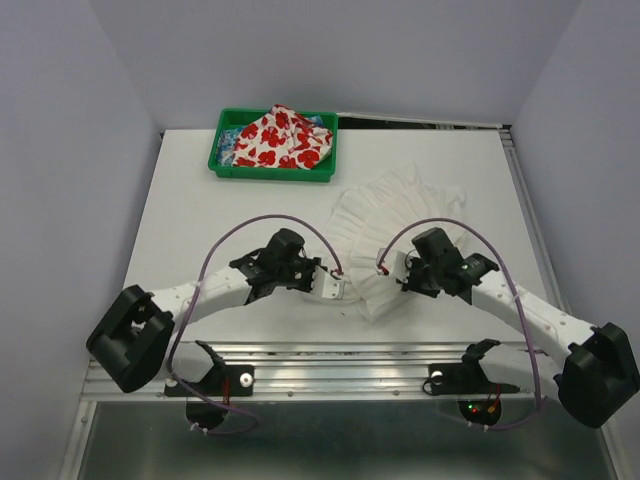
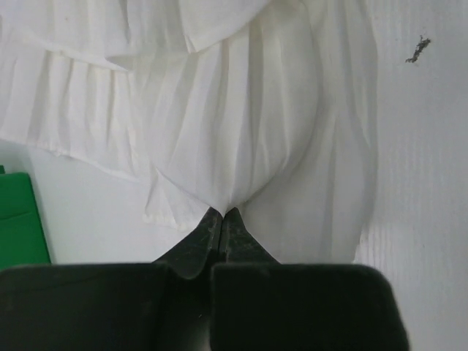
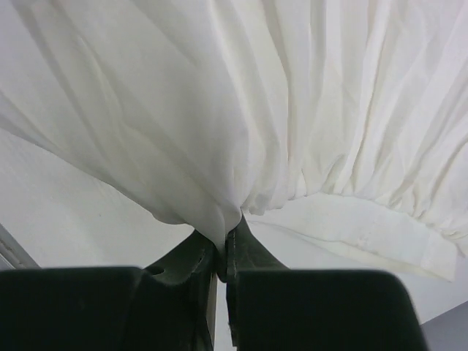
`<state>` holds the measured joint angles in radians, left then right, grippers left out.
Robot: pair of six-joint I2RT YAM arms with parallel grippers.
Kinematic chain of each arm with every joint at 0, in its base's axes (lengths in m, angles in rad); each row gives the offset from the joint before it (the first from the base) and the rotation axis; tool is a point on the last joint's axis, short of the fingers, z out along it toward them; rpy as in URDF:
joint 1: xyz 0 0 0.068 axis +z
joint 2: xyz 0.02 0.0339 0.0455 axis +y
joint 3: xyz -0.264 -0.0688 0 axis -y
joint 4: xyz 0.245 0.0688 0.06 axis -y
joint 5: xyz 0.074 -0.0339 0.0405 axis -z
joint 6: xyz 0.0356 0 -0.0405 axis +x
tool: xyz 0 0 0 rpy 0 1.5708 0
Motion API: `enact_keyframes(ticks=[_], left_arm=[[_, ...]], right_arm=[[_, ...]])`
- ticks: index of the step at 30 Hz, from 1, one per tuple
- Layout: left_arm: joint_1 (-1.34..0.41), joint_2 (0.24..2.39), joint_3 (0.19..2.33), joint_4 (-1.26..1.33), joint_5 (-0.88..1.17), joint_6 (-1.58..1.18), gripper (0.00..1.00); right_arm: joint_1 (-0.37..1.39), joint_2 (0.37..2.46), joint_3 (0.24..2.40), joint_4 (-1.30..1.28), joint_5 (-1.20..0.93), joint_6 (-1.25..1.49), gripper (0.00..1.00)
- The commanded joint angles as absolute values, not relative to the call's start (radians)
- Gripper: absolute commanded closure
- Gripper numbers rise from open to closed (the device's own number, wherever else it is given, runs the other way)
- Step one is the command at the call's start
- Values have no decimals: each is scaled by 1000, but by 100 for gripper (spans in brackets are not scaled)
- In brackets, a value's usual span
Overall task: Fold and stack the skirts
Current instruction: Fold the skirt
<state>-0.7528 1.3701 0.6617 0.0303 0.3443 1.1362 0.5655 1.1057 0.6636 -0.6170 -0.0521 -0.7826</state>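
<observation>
Centre-right on the table [image 1: 200,230], the plain white skirt [image 1: 400,215] lies fanned out, wide at the far end and bunched to a narrow point at the near end between the two arms

Left gripper [image 2: 223,213]: fingers pinched together on a fold at the skirt's near-left edge, with the cloth rising in a taut pleated bulge above the tips. Right gripper [image 3: 228,232]: also clamped tight on a gathered bit of cloth, just beside the straight waistband [image 3: 365,227]. Both grips sit near each other, close to the metal rail [image 1: 330,355] along the table's near edge

Room: open table surface from the skirt's left side out to the left edge, and a narrower strip to its right before the side wall. The near side is tight against the rail

Cloth: thin, almost sheer, with tiered ruffles and fine pleats. The waistband is flat, with gathers bunching into it

Around: green plastic tray [image 1: 222,150] at far centre-left, its near-right corner just beside the white skirt's far hem; can't tell if they touch. The poppy-print skirt [image 1: 280,137] is crumpled in the tray, heaped above the rim. There's a small dark speck [image 2: 418,49] on the table beside the cloth. Purple cables [image 1: 262,222] arch over both arms
</observation>
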Motion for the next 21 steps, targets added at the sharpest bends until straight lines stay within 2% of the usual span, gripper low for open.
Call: enact_keyframes(ticks=[1, 2, 5, 6, 7, 9, 10, 16, 18, 21], left_arm=[[-752, 1249, 614, -67, 385, 1078, 93], [-750, 1235, 603, -67, 379, 1066, 83], [-750, 1235, 604, -78, 365, 1026, 71], [-750, 1236, 606, -75, 356, 1011, 46], [-752, 1235, 606, -75, 354, 996, 46], [-753, 1213, 600, -95, 370, 997, 23], [-755, 1201, 591, -101, 377, 1009, 2], [-847, 1146, 529, -101, 390, 1075, 1], [-867, 1179, 529, -80, 385, 1062, 2], [-879, 1265, 551, -29, 353, 1007, 7]], right_arm=[[580, 1084, 730, -707, -158, -799, 99], [580, 1088, 726, -710, -156, -804, 99], [580, 1094, 712, -700, -160, -801, 99], [580, 1095, 706, -695, -161, -795, 99], [580, 1097, 704, -692, -163, -785, 99], [580, 1109, 709, -698, -166, -764, 99], [580, 1114, 709, -695, -160, -756, 99], [580, 1127, 704, -684, -153, -736, 99], [580, 1131, 704, -680, -152, -729, 99], [580, 1137, 713, -684, -153, -727, 99]])
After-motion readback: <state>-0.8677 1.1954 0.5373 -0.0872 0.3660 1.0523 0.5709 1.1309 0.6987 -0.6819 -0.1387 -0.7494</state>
